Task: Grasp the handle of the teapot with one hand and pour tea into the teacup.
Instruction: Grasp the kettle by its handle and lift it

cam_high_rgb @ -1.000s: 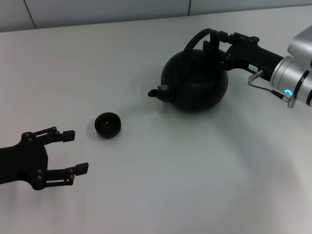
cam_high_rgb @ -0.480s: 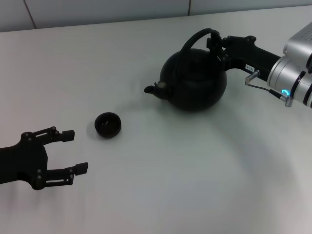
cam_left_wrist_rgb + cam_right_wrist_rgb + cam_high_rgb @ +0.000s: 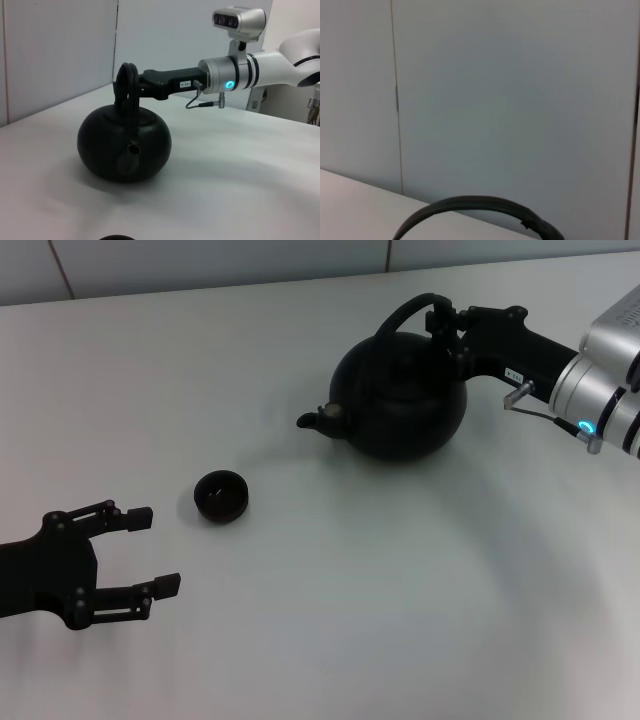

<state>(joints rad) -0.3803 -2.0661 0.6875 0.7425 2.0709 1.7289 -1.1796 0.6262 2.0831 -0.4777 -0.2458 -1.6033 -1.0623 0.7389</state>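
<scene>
The matte-black teapot [image 3: 400, 400] is at the table's far right of centre, its stubby spout [image 3: 308, 421] pointing toward my left side. My right gripper [image 3: 445, 325] is shut on the arched handle [image 3: 400, 315] at its thicker end; the left wrist view shows the same grip [image 3: 122, 87] on the handle [image 3: 129, 85] above the teapot [image 3: 125, 147]. Whether the pot's base touches the table I cannot tell. The small dark teacup [image 3: 221, 496] stands upright, well left of the spout. My left gripper [image 3: 160, 548] rests open near the front left, short of the cup.
The white table [image 3: 380, 590] ends at a pale wall [image 3: 200, 260] along its far edge. Bare surface lies between teacup and teapot. The right wrist view shows only the handle's arc [image 3: 470, 204] against the wall.
The teapot has shifted slightly toward the far side with my right gripper, and its spout has moved a little leftward. The left arm and the teacup have stayed still.
</scene>
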